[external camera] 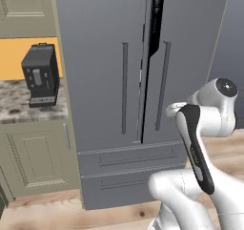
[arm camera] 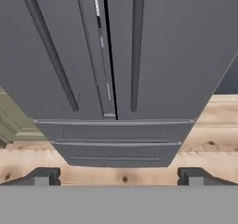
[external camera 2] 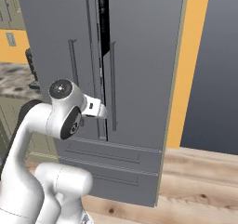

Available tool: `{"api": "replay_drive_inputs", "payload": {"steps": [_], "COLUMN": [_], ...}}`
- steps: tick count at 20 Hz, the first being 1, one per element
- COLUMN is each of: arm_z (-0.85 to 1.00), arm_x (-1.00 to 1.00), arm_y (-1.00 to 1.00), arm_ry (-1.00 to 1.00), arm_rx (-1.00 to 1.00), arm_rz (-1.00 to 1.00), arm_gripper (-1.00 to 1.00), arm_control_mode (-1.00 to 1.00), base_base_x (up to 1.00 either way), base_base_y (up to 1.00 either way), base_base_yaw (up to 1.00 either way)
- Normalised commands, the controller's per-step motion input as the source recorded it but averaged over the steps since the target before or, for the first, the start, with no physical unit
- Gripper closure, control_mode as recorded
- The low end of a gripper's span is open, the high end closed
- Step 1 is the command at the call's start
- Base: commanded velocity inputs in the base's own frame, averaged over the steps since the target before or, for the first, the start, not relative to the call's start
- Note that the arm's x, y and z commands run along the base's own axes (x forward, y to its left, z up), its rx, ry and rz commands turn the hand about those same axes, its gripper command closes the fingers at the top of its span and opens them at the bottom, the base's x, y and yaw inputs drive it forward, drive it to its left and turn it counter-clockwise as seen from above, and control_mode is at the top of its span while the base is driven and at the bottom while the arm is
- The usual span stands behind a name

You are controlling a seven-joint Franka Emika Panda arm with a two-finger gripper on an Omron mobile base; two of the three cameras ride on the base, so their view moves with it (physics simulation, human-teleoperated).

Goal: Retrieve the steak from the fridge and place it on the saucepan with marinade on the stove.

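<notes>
Wood flooring ran under the fridge [external camera: 119, 95] in the left base view, where the tall grey unit stood beside a counter [external camera: 19, 105] carrying a black coffee machine [external camera: 40, 75]; its doors stood shut, with a dark line between the two vertical handles [external camera: 125, 88], and the arm's wrist was raised in front of the right door. From the right base view the same line showed near the top of the fridge, with the wrist held just before the seam between the doors, pointing toward them. Through the hand view the gripper [arm camera: 118, 175] faced the fridge squarely, jaws spread wide and holding nothing, apart from the doors; the seam lay straight ahead and slightly left, the bar handles running lengthwise up the doors to either side of it. No steak was visible; it presumably sat inside, behind the doors, so the coming move likely turned on reaching a handle ahead.
</notes>
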Motion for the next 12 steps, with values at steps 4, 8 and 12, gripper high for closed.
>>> {"api": "replay_drive_inputs", "payload": {"steps": [4, 8, 12], "arm_z": [-0.05, -0.01, 0.00], "arm_x": [0.70, 0.83, 0.83], "arm_y": [-0.20, -0.07, -0.06], "arm_ry": [-0.03, -0.02, 0.00], "arm_rx": [0.00, 0.00, 0.00], "arm_rz": [0.00, 0.00, 0.00], "arm_gripper": [-1.00, -1.00, -1.00], "arm_control_mode": [-1.00, -1.00, -1.00], "base_base_x": [0.00, 0.00, 0.00], "base_base_y": [0.00, 0.00, 0.00], "base_base_yaw": [0.00, 0.00, 0.00]}}
